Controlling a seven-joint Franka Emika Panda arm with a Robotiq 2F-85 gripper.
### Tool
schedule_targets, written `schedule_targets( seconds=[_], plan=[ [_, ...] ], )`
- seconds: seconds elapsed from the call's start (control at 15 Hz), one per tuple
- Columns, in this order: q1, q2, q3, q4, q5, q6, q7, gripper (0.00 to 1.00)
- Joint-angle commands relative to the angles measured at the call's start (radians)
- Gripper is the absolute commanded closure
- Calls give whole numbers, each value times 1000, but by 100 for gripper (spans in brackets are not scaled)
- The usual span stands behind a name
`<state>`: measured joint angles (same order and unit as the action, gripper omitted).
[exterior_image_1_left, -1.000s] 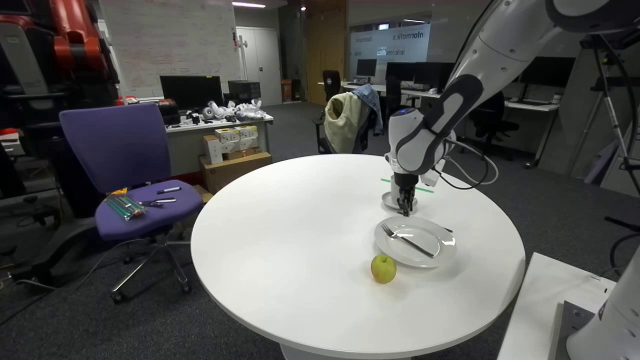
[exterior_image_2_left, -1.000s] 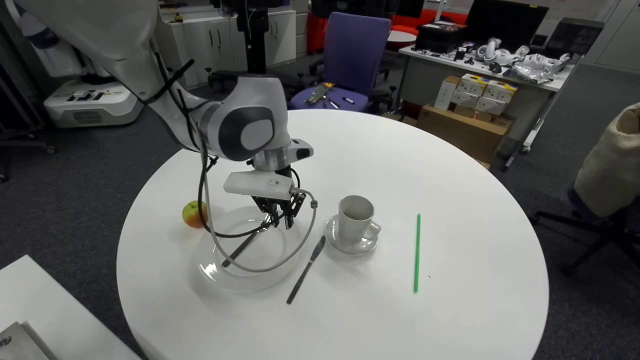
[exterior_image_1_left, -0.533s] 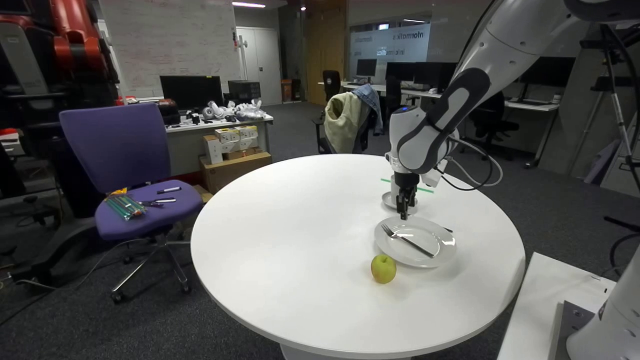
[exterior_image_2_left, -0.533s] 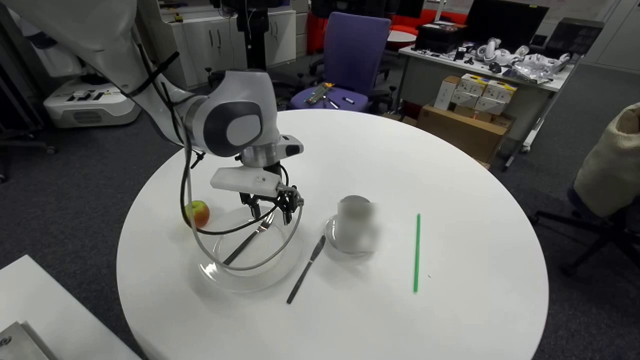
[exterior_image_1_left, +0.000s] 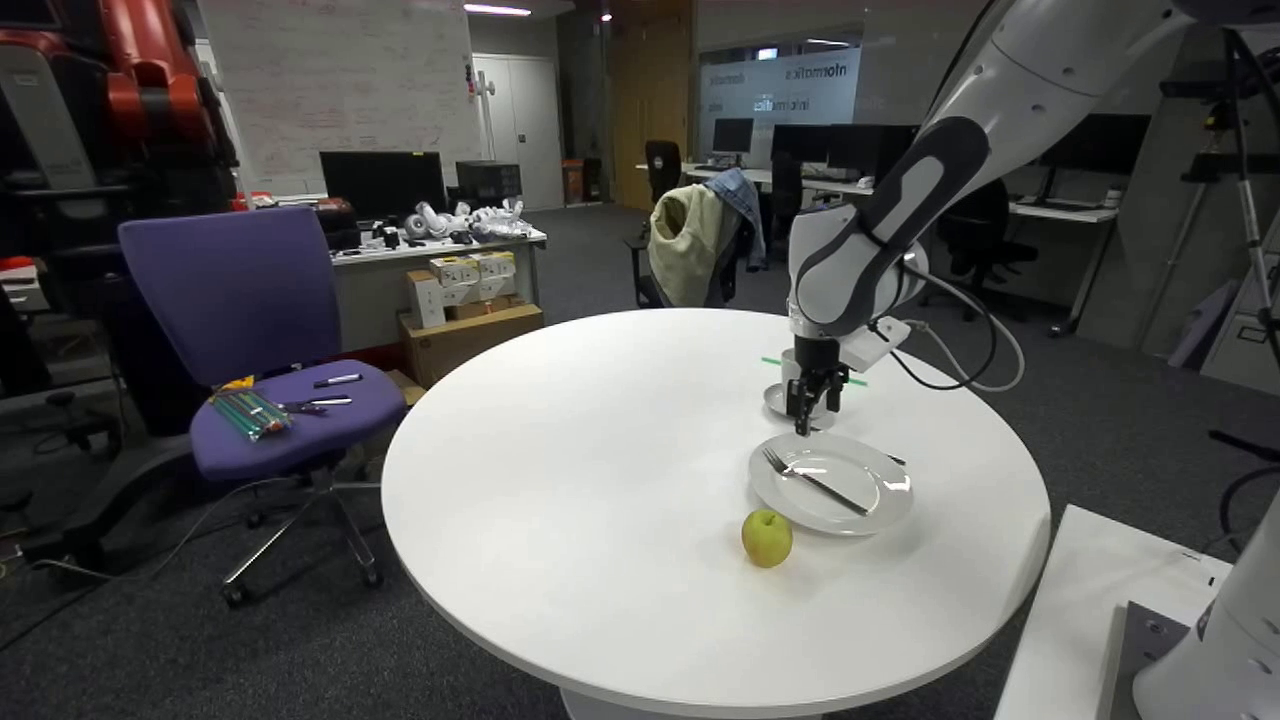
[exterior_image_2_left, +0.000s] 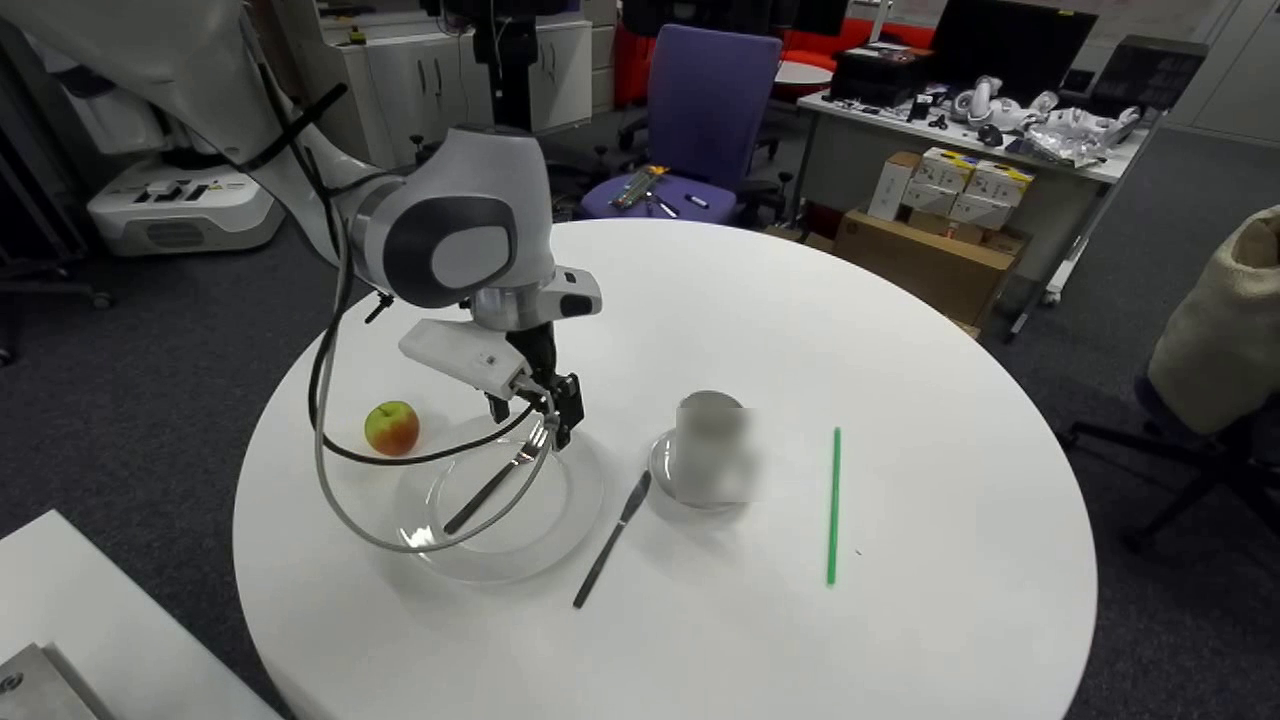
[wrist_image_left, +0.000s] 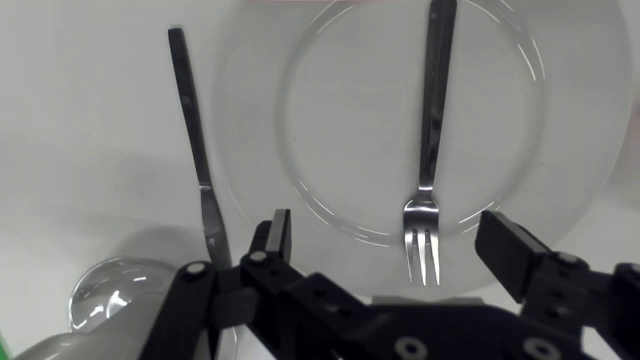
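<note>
Left to right in the wrist view, we've got a black-handled metal knife (wrist_image_left: 197, 145), then our black gripper (wrist_image_left: 383, 232), wide and empty — below its gap, on a round white plate (wrist_image_left: 350, 125), a dark-handled metal fork (wrist_image_left: 430, 142), tines nearest, long axis crosswise to the pinch.

In exterior view: dark-handled metal fork (exterior_image_2_left: 483, 496) lies on round white plate (exterior_image_2_left: 490, 566), tines toward rear. Round red-and-green apple (exterior_image_2_left: 392, 428) beside plate, behind and left. Dark-handled metal knife (exterior_image_2_left: 612, 539) right of plate, on round white bench (exterior_image_2_left: 740, 640). White cylindrical cup (exterior_image_2_left: 711, 445) on round white saucer (exterior_image_2_left: 661, 466), right of knife. Thin green rod (exterior_image_2_left: 834, 508) farther right. Black pincer (wrist_image_left: 386, 230) over plate's rear rim, near fork.
</note>
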<state>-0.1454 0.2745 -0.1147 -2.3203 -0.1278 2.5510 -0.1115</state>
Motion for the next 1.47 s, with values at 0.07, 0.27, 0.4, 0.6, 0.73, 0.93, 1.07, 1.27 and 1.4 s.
schedule_targets(
  seconds=[0.07, 0.27, 0.4, 0.6, 0.73, 0.93, 1.07, 1.27, 1.4],
  plan=[
    [11, -5, -10, 1, 0, -30, 68, 0],
    [20, -7, -20, 1, -2, -50, 100, 0],
    [20, -7, -20, 1, -2, -50, 101, 0],
    [20, -7, -21, 1, -2, -50, 101, 0],
    [29, 16, -23, -3, -26, -29, 103, 0],
    [57, 67, -31, 2, -71, -17, 137, 0],
    [69, 96, -34, 7, -86, -10, 144, 0],
    [83, 132, -34, 14, -88, 5, 153, 0],
    [88, 153, -33, 18, -84, 13, 147, 0]
  ],
)
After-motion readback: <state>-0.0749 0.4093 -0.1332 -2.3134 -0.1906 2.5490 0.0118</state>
